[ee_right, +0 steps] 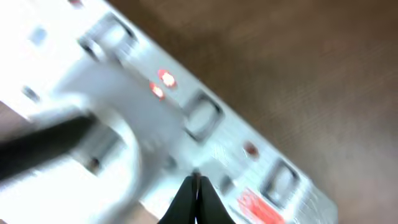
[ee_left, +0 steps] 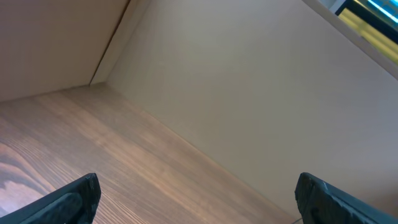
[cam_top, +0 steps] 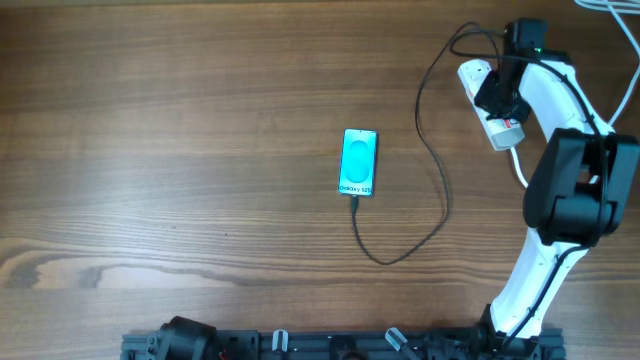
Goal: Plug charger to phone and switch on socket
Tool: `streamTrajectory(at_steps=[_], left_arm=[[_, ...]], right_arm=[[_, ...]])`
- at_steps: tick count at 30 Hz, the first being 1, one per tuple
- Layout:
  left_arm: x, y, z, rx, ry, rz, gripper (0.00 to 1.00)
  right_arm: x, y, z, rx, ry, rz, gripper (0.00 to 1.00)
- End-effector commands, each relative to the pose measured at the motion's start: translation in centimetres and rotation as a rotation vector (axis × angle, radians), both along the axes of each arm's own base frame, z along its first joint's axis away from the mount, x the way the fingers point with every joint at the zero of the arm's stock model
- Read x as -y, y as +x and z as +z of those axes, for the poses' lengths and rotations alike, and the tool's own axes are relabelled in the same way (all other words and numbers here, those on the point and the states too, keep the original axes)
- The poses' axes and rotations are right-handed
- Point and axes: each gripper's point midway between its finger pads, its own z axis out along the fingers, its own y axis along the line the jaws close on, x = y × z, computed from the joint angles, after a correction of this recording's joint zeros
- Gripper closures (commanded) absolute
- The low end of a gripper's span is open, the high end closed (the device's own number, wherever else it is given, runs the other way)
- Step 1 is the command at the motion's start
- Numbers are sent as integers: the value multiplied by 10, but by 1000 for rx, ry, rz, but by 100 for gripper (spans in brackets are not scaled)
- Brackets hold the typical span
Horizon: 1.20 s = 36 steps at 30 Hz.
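Observation:
The phone (cam_top: 359,161) lies mid-table, screen up, teal circle showing. The thin black charger cable (cam_top: 440,190) runs from the phone's near end in a loop to the white socket strip (cam_top: 478,80) at the far right. My right gripper (cam_top: 500,100) hangs over the strip. In the right wrist view its fingers (ee_right: 196,183) are shut, tips touching the strip's white face (ee_right: 205,118), which shows blurred, with two lit red marks (ee_right: 160,84) and a red switch (ee_right: 258,205). My left gripper (ee_left: 199,199) is open and empty, held high.
The strip's thick white cord (cam_top: 518,160) curves under my right arm (cam_top: 575,190) and on to the far right corner. A beige wall (ee_left: 249,93) stands behind the table in the left wrist view. The arm bases sit along the near edge (cam_top: 340,345).

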Motion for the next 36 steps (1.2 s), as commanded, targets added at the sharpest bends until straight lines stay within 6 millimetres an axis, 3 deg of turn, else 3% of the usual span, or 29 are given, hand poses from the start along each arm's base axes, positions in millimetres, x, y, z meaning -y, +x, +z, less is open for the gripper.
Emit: streamTrajectory(at_steps=[1,4,5,8,11,15,17,22,25,28,31,36], left_arm=[[-3,-2,-1,-1,10,23,0],[-16,4,-3,-23,12,108,0],[-13,17,-6,-40,15,98,0],[-1,54,-2,-18,-37,63,0],[26,120,12,95,-107,9,0],[53,179,7,215,-148,-18,0],[75,217,-22,226,-144,-51,0],[128,273,-105,93,-27,-217,0],[137,288,-143,-22,11,-225,0],[134,300,-159,-59,22,-189,0],[127,310,-163,-3,4,-150,0],[114,316,-182,-1,3,-97,0]], right_arm=[[46,-18,41,38,-58,-142,96],[72,-34,104,156,-65,-251,96],[78,-40,134,220,-76,-267,96],[76,-54,196,356,-97,-273,96],[51,-82,276,553,-69,-230,96],[19,-117,333,709,13,-155,96],[6,-141,352,756,34,-131,96],[-3,-177,354,729,38,-134,96],[-7,-193,348,687,46,-138,96],[-10,-204,344,662,49,-138,96],[-14,-214,345,661,53,-129,96],[-22,-246,354,681,18,-80,96]])
